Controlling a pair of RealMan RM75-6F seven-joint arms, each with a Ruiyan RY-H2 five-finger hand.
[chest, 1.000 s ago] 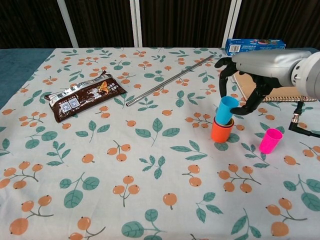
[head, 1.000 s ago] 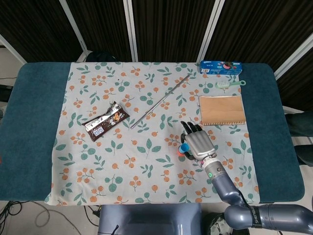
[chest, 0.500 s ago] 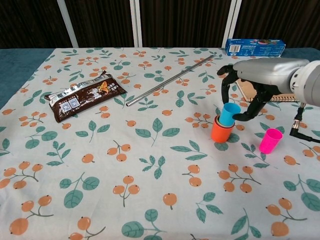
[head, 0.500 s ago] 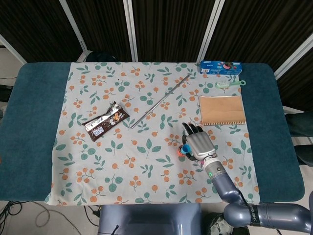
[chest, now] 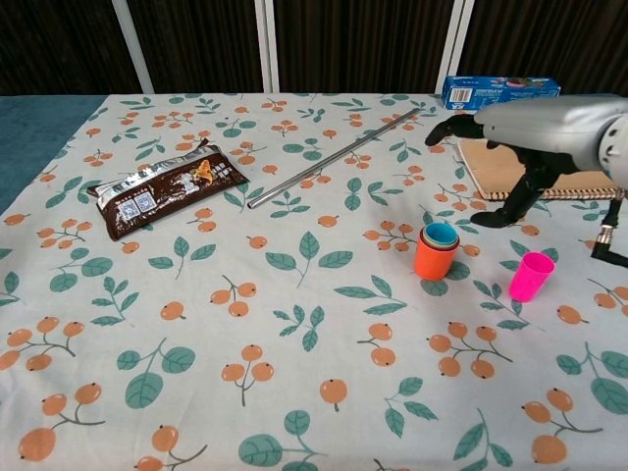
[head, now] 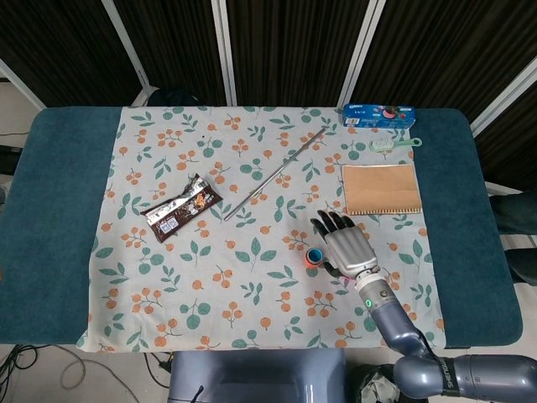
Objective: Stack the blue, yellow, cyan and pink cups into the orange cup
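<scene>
Floral cloth lies under the right hand (chest: 535, 137), which hovers spread and empty; the orange cup (chest: 435, 258) with cyan cup (chest: 441, 235) nested sits below-left of it, pink cup (chest: 531, 276) beneath, easily toppled if approached carelessly

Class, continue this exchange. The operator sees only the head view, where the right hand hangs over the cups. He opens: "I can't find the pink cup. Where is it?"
Observer: The pink cup stands upright on the cloth beside the orange cup, apart from it.
Operator: Is the right hand holding anything?
Observer: No, the right hand hangs above the table with its fingers spread, holding nothing.
Operator: Is the cyan cup seated?
Observer: Yes, only the rim of the cyan cup shows above the orange cup.
</scene>
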